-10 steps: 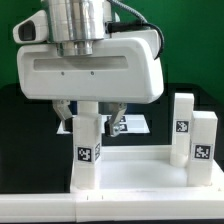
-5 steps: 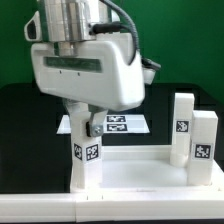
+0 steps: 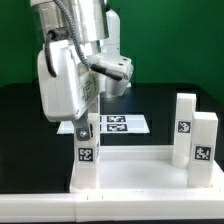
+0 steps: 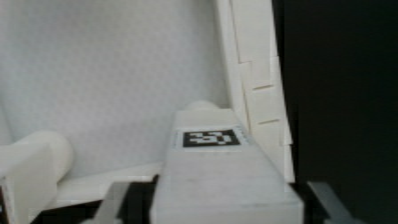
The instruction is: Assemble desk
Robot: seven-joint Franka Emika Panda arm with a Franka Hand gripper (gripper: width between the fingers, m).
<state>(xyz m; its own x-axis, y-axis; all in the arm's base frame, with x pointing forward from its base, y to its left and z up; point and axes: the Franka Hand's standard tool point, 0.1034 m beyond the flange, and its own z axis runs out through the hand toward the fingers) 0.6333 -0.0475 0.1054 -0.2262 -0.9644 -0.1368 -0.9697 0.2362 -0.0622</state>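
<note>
1. The desk's tabletop [image 3: 135, 172] lies flat on a black table surface [image 3: 25, 120], low in the exterior view, with three square-section legs standing upright on it.
2. Behind the black surface the room shows only a plain green backdrop [image 3: 180, 40]; a pale strip [image 3: 110, 212] runs along the front edge, just before the tabletop.
3. Taking the tabletop as the landmark: the left leg [image 3: 84, 153] stands at its corner on the exterior view's left, a black-and-white tag on its face.
4. Two more legs stand at the tabletop's end on the exterior view's right, the nearer leg [image 3: 204, 145] in front and the farther leg [image 3: 182, 126] just behind it, both tagged.
5. The marker board [image 3: 120, 124] lies flat on the black surface beyond the tabletop's far edge, its tags partly showing.
6. The gripper [image 3: 84, 124] hangs straight over the left leg; the arm's bulky white body [image 3: 68, 75] fills the space above it and hides part of the backdrop and the board's end nearest it.
7. In the wrist view the left leg [image 4: 217, 165] rises between the two dark fingertips [image 4: 125, 200], which sit close at either side of it; the jaws are narrowed on the leg and appear to hold it.
8. Also in the wrist view, the tabletop [image 4: 107, 80] spreads white beneath the leg, and a rounded white part at the edge is too blurred to name.
</note>
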